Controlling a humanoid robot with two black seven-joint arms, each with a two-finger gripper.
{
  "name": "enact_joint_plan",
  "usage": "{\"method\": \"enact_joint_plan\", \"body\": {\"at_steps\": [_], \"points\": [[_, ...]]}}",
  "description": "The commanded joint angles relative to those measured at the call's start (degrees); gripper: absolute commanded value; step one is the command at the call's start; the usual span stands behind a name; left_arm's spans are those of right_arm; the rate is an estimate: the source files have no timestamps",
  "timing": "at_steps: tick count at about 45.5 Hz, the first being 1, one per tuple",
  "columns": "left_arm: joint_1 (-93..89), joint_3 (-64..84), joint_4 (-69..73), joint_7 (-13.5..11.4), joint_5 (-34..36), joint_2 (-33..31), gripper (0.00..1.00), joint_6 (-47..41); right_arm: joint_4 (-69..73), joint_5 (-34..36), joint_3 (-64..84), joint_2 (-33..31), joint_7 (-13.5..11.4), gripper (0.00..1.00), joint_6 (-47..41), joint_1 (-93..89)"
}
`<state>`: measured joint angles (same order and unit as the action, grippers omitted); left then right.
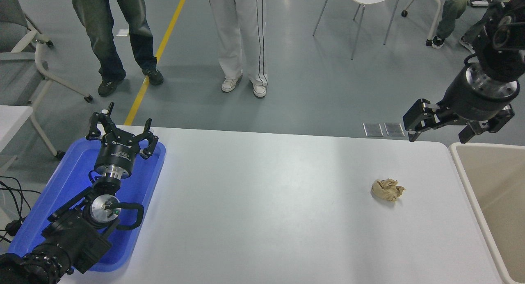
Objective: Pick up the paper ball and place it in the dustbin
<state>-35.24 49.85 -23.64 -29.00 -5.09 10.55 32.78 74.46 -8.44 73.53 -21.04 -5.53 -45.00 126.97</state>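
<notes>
One crumpled tan-beige paper ball (387,189), lumpy and wrinkled, lies alone on the smooth white rectangular desk (262,202), toward its right side, near but apart from the large rectangular dustbin (467,177) with matte beige inner walls and a rounded cream-white rim at the desk's right edge. The black right pincer (441,130) hangs in the air above the desk's far right corner, fingers spread apart and grasping nothing, well clear of the ball. The black left pincer (122,128) rests parked over one flat glossy blue plastic tray (154,169) at lower left, its fingers also released; small white lettering on its wrist is too small to read
</notes>
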Motion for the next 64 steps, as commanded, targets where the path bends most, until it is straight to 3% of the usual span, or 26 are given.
{"method": "enact_joint_plan", "body": {"at_steps": [1,64], "points": [[0.0,0.0,0.0,-0.1,0.1,0.0,1.00,0.0,0.1,0.0,-0.1,-0.1,0.0,1.00,0.0,0.3],[0.0,0.1,0.0,0.0,0.0,0.0,1.00,0.0,0.1,0.4,-0.4,-0.2,0.1,1.00,0.0,-1.1]]}}
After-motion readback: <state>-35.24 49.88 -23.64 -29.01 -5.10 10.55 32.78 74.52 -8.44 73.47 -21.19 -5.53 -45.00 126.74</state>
